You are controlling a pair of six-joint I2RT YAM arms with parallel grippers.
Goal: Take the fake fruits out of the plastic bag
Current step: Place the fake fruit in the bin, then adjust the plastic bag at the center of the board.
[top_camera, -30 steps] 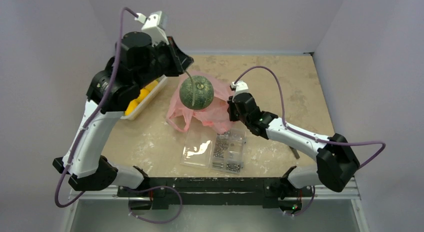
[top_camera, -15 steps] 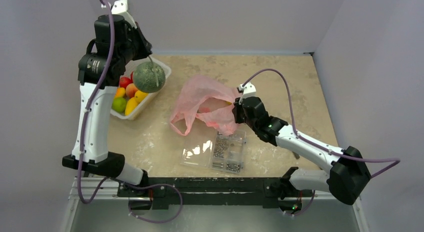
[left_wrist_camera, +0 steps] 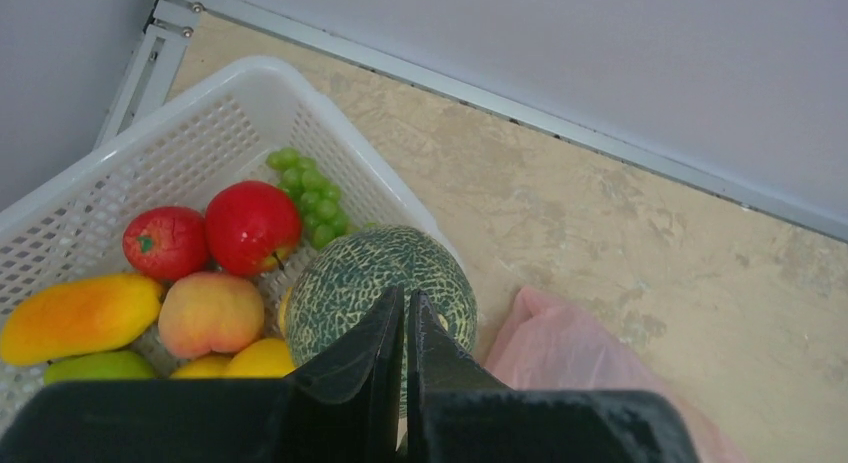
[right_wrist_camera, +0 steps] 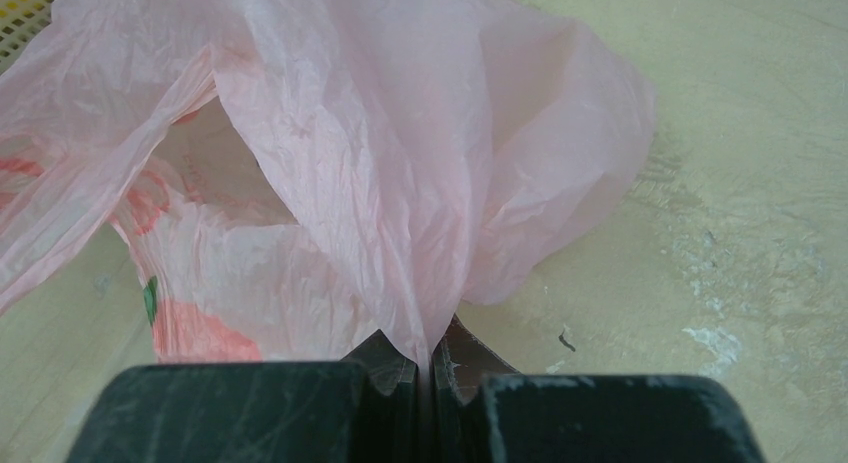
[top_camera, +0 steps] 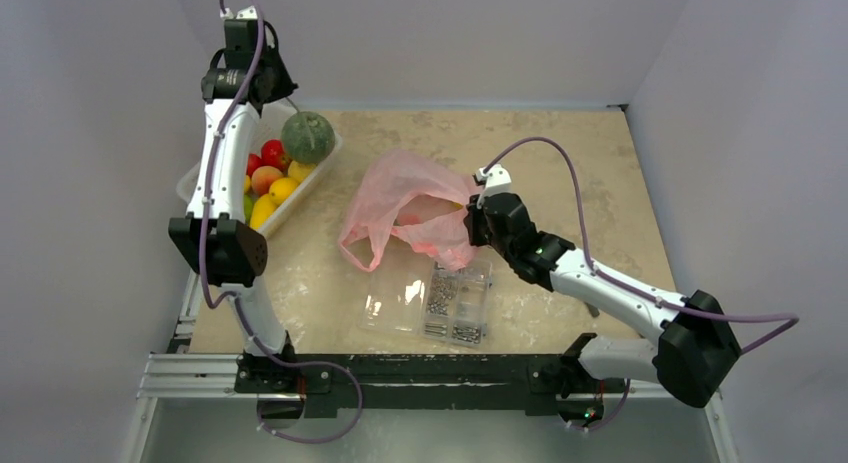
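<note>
Left gripper is up at the far left corner of the desk, jaws closed down to a slit

The melon is right under its fingertips. In the top view a thin stem runs from the melon up to the left gripper, so read it as pinched by the stem

The melon is over the far right end of the white basket, overlapping its rim. You can't tell whether its weight is on the basket or on the gripper

Already in the basket: two red apples, green grapes, a peach, a mango and a yellow fruit

The basket runs along the left edge of the desk, toward the far corner

Right gripper is fully closed on a fold of the pink plastic bag, and the film is drawn up taut into the jaws

The bag lies mid-desk with its mouth open toward the left, one loop handle trailing toward the near edge, a small gap away from the basket. Right gripper has it by the right side

Through the film you see only red and green print, so you can't tell whether any fruit is inside

The clear screw case is flat between the bag and the near edge, just beside the bag
</note>
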